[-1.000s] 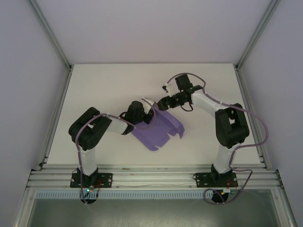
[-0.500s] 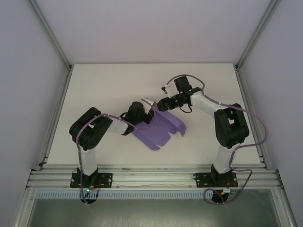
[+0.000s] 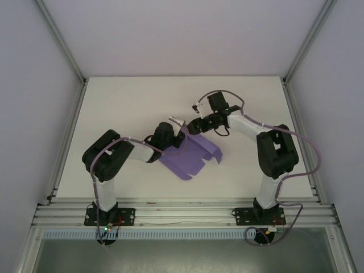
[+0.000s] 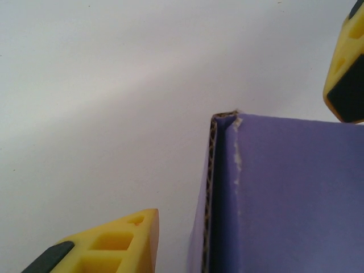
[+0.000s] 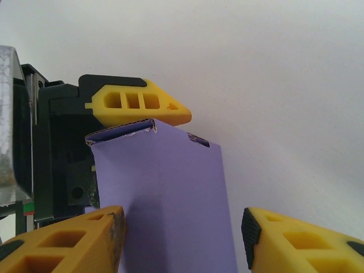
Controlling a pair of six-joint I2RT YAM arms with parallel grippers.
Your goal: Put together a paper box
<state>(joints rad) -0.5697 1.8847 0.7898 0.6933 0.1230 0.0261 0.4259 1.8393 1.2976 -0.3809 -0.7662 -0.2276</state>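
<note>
Purple card makes up the box (image 3: 190,153), which lies partly folded near the middle of the white table (image 3: 125,96), somewhat closer to the near edge than to the far one. Most of it rests flat, and at its far end a panel stands up, where both arms meet.

We see the left gripper (image 3: 178,122) at the far left corner of the box. In its wrist view the yellow fingers (image 4: 114,244) stand apart. The folded corner of the card, its corrugated edge showing, sits in the gap between them and touches neither, so this gripper is released.

We see the right gripper (image 3: 193,126) just beside it, reaching in from the far right. Its wrist view shows the raised panel between its two yellow fingers (image 5: 296,244). One finger is at the panel's edge, though we cannot tell whether it touches. The other is clear of the card, with a strip of table showing between. Its jaws are spread and are not clamping the card. In that same view, one finger of the left gripper lies along the top edge of the panel.
</note>
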